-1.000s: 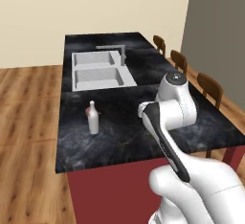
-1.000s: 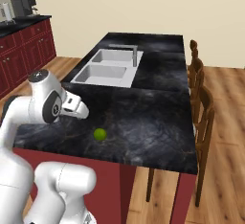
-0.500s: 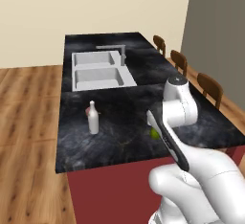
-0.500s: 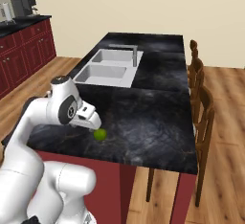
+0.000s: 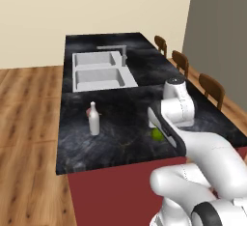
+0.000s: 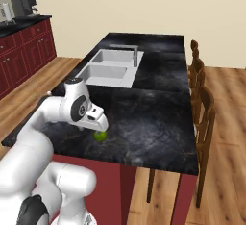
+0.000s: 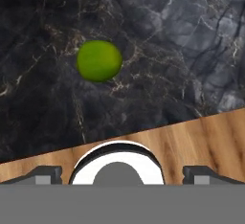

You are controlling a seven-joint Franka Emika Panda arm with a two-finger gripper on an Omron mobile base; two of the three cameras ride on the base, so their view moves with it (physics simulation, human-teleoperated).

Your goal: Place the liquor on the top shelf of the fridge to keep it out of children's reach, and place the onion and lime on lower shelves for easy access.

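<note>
Your jaws gape empty above the lime, the bottle waits on the counter, so nothing is shelved yet.

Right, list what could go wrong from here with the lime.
1. The lime is a round ball lying loose on the dark counter; a finger that nudges it off-centre could send it rolling.
2. It lies near the counter's front edge, with wood floor just beyond, so a roll that way may drop it.
3. In the hand view the lime sits well beyond the open gripper's fingertips, so closing now would probably miss.
</note>
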